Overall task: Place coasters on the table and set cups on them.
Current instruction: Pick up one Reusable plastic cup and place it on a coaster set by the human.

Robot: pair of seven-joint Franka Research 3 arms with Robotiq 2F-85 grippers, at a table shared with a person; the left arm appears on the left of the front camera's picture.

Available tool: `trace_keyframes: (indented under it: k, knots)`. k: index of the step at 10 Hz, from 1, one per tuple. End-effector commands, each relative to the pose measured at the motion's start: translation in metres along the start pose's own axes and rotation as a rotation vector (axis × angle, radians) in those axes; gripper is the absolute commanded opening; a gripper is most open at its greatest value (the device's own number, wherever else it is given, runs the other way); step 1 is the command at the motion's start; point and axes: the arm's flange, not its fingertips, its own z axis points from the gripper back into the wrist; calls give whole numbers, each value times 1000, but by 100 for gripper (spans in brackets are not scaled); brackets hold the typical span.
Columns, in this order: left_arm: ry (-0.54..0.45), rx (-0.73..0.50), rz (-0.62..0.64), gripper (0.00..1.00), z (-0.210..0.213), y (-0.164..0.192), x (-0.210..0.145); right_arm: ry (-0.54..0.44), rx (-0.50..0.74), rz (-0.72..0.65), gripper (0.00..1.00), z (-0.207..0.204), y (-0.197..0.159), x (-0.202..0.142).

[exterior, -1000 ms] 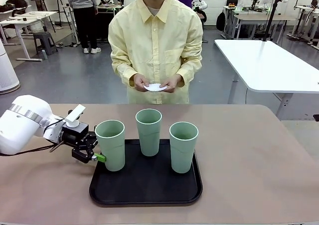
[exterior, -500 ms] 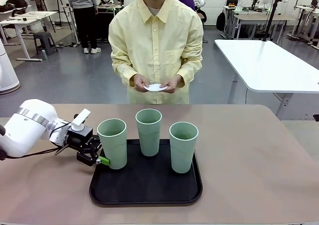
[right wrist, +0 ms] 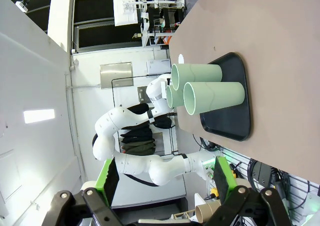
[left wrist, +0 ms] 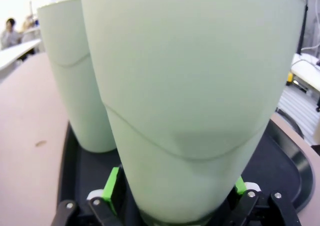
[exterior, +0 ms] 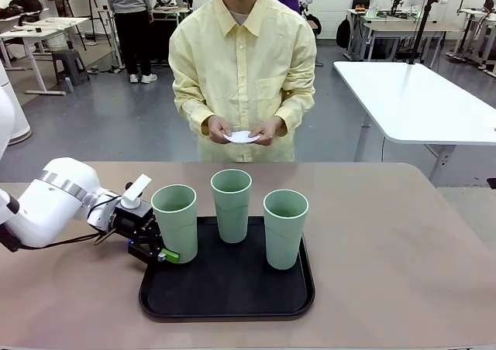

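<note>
one gripper (left wrist: pixel 176 188), wide open, around cup (left wrist: pixel 190 86)

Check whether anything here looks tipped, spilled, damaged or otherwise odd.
Nothing stands out. The three cups stand upright on the tray, none cracked or spilled. The left gripper has open fingers flanking the left cup at its base. The person holds the coasters.

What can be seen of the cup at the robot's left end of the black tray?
This cup is a tall, pale-green, matte tumbler that looks like plastic, with no handle, tapering toward its base. It stands upright, mouth up, on the left part of the black tray, near the middle cup but apart from it. The left gripper has its open jaws astride the cup's lower part; pad contact cannot be told.
</note>
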Motion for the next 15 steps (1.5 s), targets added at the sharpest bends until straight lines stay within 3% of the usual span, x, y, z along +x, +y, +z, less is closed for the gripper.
trace_keyframes:
  k: [1, 2, 3, 4, 6, 7, 10, 12, 15]
  knots:
    - [-5, 10, -73, 100, -14, -7, -18, -1, 6, 2, 100, -1, 1, 0]
    - [-15, -15, -93, 42, -13, -8, -18, -1, 6, 2, 100, -1, 1, 0]
    - [-27, -7, -94, 41, -12, -8, -17, -1, 6, 2, 100, -1, 1, 0]
    - [-31, -4, -94, 0, -10, -8, -15, -1, 6, 2, 100, -1, 1, 0]
    - [-35, -6, -86, 0, -7, -13, -9, -1, 6, 2, 100, -1, 1, 0]
    - [-38, 7, -80, 19, -2, -20, 0, -1, 6, 2, 100, -1, 1, 0]
    - [-57, 29, -69, 19, 39, -62, 79, -1, 6, 2, 100, -1, 1, 0]
    - [-41, 131, -110, 19, 84, -79, 139, -1, 6, 2, 100, -1, 1, 0]
    - [-21, 215, -27, 19, 128, -80, 161, -1, 6, 2, 100, -1, 1, 0]
